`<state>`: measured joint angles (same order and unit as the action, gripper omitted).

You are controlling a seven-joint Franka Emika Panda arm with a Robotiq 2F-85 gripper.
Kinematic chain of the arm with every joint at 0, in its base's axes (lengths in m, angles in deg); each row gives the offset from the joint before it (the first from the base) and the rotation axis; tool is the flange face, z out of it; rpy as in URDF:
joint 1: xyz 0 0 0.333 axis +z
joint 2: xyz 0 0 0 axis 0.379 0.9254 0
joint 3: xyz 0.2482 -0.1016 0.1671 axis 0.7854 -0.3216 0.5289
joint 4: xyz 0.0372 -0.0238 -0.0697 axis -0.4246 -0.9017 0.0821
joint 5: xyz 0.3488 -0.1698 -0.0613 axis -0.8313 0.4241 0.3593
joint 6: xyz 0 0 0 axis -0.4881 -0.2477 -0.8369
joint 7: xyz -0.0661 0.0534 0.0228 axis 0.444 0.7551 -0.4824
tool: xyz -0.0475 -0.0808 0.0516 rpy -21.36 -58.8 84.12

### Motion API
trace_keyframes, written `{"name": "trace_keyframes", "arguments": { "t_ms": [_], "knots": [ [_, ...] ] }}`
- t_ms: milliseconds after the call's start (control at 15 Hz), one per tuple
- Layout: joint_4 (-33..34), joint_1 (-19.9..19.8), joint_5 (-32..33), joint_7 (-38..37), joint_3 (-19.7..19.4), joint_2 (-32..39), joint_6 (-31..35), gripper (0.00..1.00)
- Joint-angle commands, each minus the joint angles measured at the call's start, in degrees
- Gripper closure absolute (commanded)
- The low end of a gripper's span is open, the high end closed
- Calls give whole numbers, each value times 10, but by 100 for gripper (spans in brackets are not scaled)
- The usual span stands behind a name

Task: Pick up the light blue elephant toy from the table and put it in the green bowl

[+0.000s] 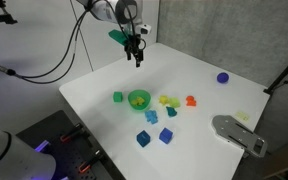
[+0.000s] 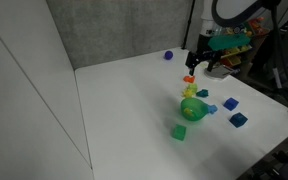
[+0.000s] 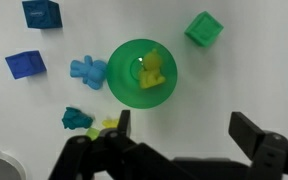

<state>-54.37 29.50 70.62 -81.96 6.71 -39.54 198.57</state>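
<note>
The green bowl (image 3: 134, 85) sits mid-table with a yellow toy (image 3: 154, 68) inside it; it shows in both exterior views (image 1: 139, 99) (image 2: 192, 108). The light blue elephant toy (image 3: 88, 71) lies on the table touching or nearly touching the bowl's rim, and also shows in both exterior views (image 1: 152, 117) (image 2: 211, 110). My gripper (image 3: 184, 130) is open and empty. It hangs well above the table (image 1: 136, 55) (image 2: 204, 60), beyond the bowl and apart from the toy.
Two darker blue cubes (image 3: 41, 13) (image 3: 25, 64), a green cube (image 3: 203, 28), a dark teal piece (image 3: 76, 118) and a yellow piece (image 3: 109, 124) lie around the bowl. An orange toy (image 1: 191, 101), a purple ball (image 1: 223, 77) and a grey object (image 1: 239, 133) lie farther off.
</note>
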Motion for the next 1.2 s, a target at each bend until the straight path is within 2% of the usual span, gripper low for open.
{"name": "trace_keyframes", "arguments": {
  "t_ms": [0, 600, 1133],
  "knots": [
    [50, -7, 8, -22, -22, 56, -18, 0],
    [86, -38, -17, -75, -74, 148, -7, 0],
    [51, -66, -109, -108, -78, 154, 96, 0]
  ]
}}
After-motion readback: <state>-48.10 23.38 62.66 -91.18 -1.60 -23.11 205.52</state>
